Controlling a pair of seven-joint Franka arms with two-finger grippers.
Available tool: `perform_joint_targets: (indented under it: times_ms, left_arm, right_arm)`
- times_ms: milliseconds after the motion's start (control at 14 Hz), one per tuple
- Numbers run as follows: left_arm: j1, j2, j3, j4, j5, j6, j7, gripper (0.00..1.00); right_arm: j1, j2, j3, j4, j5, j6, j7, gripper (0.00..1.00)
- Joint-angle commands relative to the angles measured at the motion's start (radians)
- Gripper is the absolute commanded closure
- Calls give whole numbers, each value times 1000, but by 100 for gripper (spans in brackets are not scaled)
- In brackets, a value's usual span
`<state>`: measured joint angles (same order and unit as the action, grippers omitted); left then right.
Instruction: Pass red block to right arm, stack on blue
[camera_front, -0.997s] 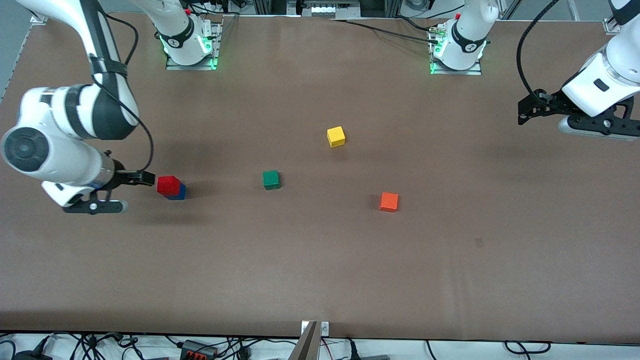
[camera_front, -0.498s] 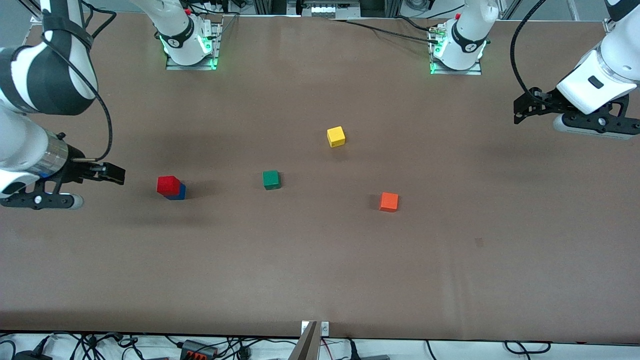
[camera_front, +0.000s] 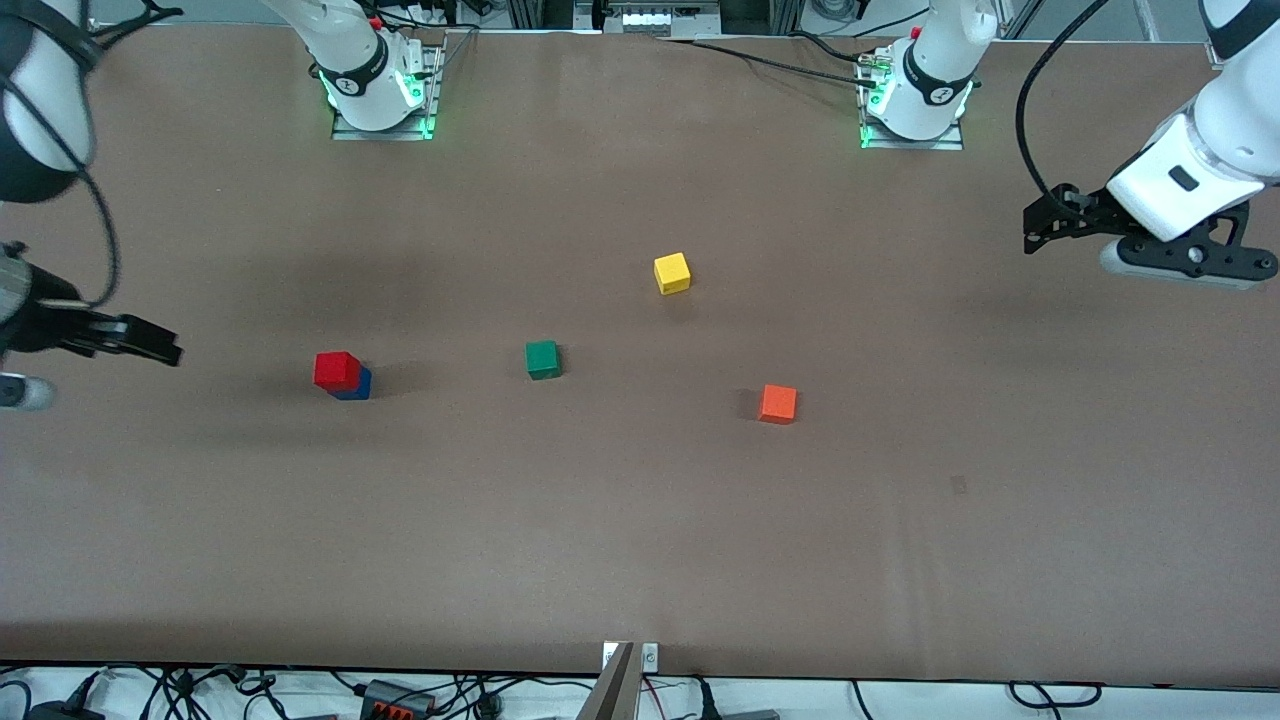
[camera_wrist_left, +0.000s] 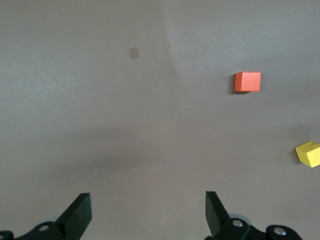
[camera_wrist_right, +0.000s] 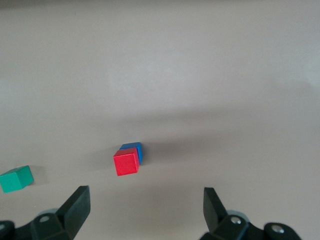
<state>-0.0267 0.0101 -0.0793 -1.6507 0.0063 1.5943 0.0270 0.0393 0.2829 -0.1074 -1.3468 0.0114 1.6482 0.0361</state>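
Brown-covered table (camera_front: 640, 540), cables (camera_front: 400, 692) along its camera-side edge.

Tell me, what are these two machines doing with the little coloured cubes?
Right now neither arm holds anything. The red block sits stacked on the blue block, toward the right arm's end of the table. The right gripper is drawing away, high above that stack, fingers open. The left gripper waits over its own end of the table, also open. A green cube, a yellow cube and an orange cube lie loose mid-table, untouched.
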Motion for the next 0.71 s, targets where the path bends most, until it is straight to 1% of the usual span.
perform_joint_targets:
  times_ms: [0, 142, 427, 641]
  left_arm:
    - [-33, 59, -8, 101, -5, -19, -40, 0]
    - [-32, 59, -16, 101, 12, -19, -107, 0]
    - [-18, 61, -13, 101, 11, -19, -99, 0]
    - [-15, 61, -13, 100, 11, -20, -99, 0]
  right_arm:
    - [-81, -73, 70, -15, 13, -33, -27, 0]
    - [-87, -106, 74, -41, 13, -39, -38, 0]
    - [-78, -146, 75, -95, -2, -79, -38, 0]
    - [-73, -208, 77, -199, -25, -47, -38, 0]
